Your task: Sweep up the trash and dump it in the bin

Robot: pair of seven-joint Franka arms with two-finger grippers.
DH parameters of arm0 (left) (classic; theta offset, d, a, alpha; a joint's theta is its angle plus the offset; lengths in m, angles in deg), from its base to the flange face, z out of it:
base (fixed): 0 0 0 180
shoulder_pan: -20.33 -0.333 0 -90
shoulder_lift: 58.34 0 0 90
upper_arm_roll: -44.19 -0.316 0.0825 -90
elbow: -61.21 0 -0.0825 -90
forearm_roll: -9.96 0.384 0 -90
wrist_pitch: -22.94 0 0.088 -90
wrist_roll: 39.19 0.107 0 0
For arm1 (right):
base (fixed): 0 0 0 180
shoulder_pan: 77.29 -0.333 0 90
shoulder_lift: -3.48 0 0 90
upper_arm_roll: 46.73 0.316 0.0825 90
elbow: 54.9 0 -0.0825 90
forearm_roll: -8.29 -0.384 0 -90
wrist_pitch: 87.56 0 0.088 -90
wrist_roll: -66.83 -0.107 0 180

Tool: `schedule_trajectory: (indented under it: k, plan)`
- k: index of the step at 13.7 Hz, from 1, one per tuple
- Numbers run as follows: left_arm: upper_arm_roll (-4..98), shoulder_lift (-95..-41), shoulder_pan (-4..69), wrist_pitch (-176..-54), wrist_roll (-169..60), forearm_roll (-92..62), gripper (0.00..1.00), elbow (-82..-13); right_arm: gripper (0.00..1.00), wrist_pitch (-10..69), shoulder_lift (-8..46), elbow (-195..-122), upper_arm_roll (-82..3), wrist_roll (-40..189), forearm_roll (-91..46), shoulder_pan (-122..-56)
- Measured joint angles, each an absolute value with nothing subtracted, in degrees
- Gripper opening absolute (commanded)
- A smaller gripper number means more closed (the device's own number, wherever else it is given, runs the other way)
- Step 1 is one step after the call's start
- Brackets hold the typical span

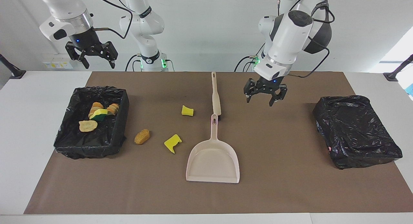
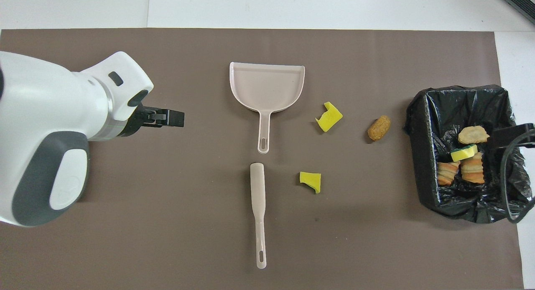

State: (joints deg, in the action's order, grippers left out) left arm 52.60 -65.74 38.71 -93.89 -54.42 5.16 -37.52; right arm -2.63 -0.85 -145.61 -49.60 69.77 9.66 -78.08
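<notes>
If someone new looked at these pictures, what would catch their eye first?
Probably the beige dustpan mid-mat, with its brush lying nearer the robots. Next, two yellow foam scraps and an orange-brown scrap on the mat beside the open bin. The left gripper hangs open beside the brush; the right gripper waits open.
</notes>
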Motion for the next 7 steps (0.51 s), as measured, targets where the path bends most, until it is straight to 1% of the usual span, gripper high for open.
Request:
schedule_trajectory:
  k: [4, 7]
  plan:
    - [52.6, -76.1, 45.0, -100.5, -60.4, 7.3, 1.00, -33.9, 1.00, -2.6, -0.8, -146.4, -49.9, 69.8, 9.7, -78.1]
    - [52.6, -79.9, 47.6, -104.2, -63.2, 7.4, 1.00, -32.5, 1.00, -2.6, -0.8, -146.4, -49.9, 69.9, 9.7, -78.3]
